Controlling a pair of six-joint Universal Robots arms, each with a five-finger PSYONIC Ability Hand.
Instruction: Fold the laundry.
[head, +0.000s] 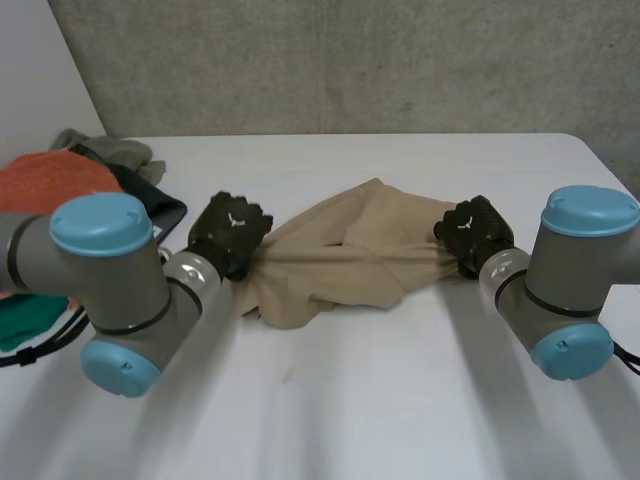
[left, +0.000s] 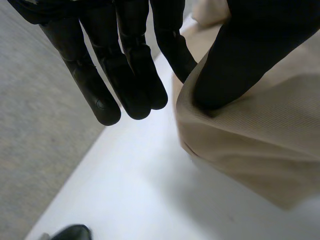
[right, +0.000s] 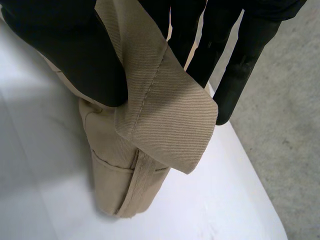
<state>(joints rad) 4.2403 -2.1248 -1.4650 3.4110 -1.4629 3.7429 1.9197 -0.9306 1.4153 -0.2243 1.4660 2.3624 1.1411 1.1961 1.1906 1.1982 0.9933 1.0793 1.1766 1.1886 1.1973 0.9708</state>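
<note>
Two ends of a beige garment (head: 340, 255) are pinched, one by the left hand (head: 230, 232), one by the right hand (head: 474, 232).

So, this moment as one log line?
left hand: pinches beige twill garment | right hand: pinches its other end | garment: bunched on white table

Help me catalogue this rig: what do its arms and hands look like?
The left arm and right arm are thick grey tubes with round light-blue caps and silvery wrist cuffs. The left hand and right hand are black with long rounded fingers; the left's back bears a small white mark.
</note>
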